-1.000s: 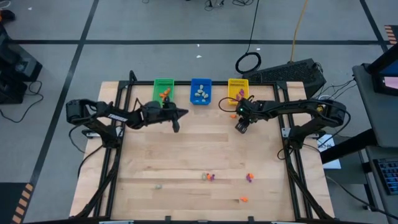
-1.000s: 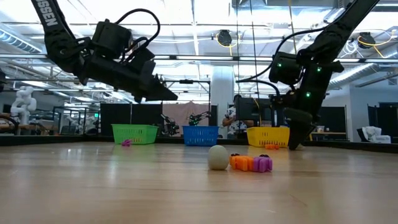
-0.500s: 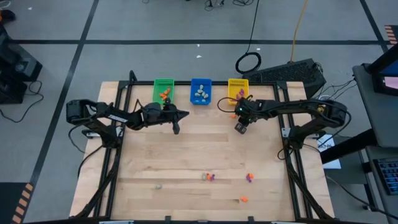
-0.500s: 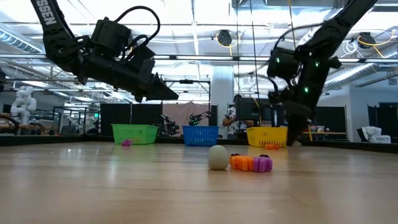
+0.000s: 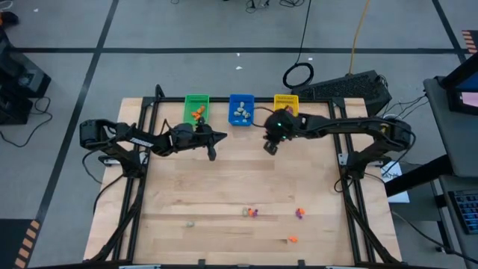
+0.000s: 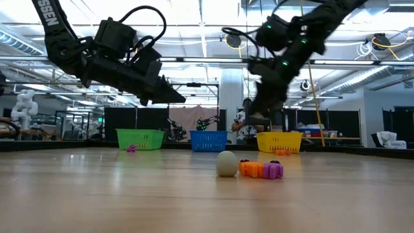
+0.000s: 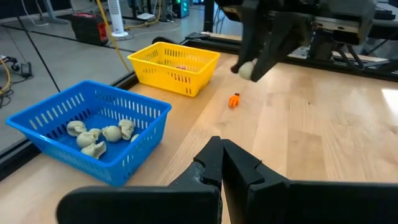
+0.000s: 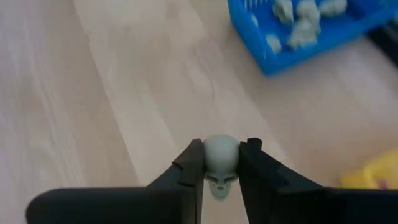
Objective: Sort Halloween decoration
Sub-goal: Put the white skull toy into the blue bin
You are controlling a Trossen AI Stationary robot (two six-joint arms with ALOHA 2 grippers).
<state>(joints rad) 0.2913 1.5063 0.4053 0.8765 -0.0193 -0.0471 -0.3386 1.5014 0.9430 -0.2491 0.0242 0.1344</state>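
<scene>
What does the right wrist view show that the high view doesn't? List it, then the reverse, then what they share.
Only the right wrist view: a pale skull trinket clamped in the right gripper.
Only the high view: the left gripper shut, the green bin, loose trinkets near the table's front.
Both: the blue bin holding pale trinkets, the yellow bin.

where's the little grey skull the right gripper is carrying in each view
High view: hidden under the right gripper, near the blue bin.
Low view: not discernible; arm is blurred.
Left wrist view: grey skull in the far gripper, above the table.
Right wrist view: between the fingers.
Shared landmark: the blue bin of pale trinkets.
</scene>
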